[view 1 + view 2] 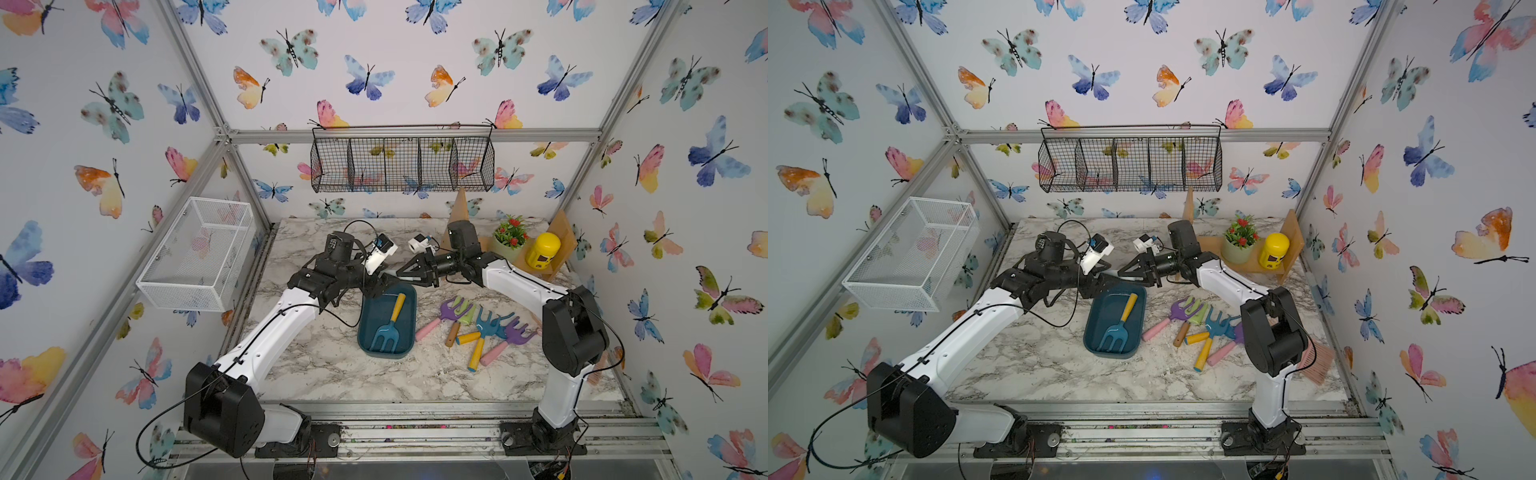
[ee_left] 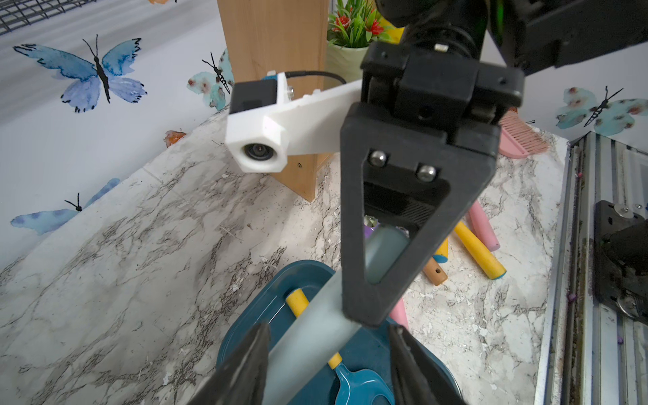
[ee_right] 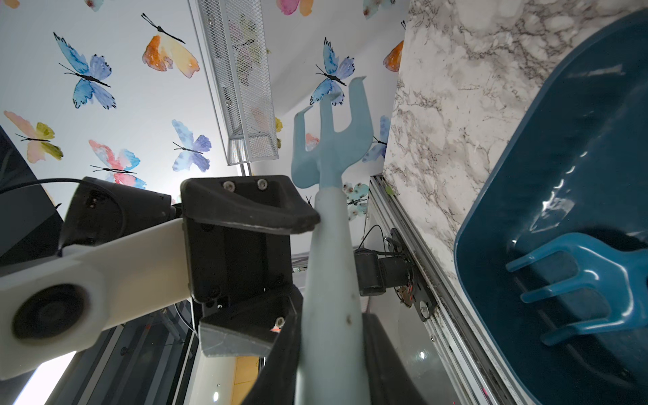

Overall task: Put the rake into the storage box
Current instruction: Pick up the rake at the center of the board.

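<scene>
Handover step, mid-air over far end of storage box [image 1: 365,320], counter centre. R gripper [image 1: 399,273] clamped on pale rake [image 3: 329,245] handle; L gripper [image 2: 331,354] jaws apart, straddling it. Next, prob.: L closes, R lets go, L lowers it beside blue rake [image 1: 388,328].

Glossy plast. storage box [image 3: 578,122] — matt, smooth rake [image 3: 331,266]

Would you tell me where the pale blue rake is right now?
In the wrist views, the pale blue rake is held in the air by the right gripper above the storage box's far edge, its handle between the left gripper's open fingers.
</scene>
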Controlling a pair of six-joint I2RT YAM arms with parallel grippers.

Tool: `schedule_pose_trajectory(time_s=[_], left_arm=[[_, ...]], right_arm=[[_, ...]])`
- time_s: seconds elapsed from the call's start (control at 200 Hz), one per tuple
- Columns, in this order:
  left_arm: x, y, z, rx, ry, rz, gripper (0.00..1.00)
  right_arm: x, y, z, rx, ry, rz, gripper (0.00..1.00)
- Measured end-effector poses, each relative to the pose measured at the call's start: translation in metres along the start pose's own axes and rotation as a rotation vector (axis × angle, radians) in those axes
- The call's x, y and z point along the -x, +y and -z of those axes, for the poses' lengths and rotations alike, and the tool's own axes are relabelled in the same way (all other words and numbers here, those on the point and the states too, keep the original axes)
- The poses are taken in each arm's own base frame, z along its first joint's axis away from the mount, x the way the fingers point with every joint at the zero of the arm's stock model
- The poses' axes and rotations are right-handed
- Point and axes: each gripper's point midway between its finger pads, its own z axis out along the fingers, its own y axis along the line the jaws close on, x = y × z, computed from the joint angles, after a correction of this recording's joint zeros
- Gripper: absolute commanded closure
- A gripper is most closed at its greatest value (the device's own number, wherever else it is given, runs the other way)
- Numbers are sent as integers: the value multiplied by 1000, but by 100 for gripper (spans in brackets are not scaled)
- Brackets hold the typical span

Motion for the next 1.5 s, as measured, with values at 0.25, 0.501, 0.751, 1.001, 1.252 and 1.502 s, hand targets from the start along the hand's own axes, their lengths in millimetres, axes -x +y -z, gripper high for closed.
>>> schedule_pose_trajectory(time_s=[0.25, 0.501, 0.751, 1.001, 1.252, 1.502], left_arm=[[-7, -13, -2, 24, 44, -120, 43], [-9, -13, -8, 140, 110, -282, 37], [-22, 3, -13, 297, 192, -423, 41], [-31, 18, -20, 421, 269, -546, 70], [-36, 12, -27, 387, 321, -589, 95], [-21, -8, -30, 279, 208, -408, 100]], right_arm=[[-2, -6, -1, 9, 0, -20, 98], [0, -4, -1, 23, -5, -17, 98], [-3, -5, 0, 32, -10, -26, 98], [-6, -9, 0, 33, -10, -30, 98], [-2, -14, 6, 16, -46, -65, 95], [13, 6, 9, -18, -113, 78, 28]])
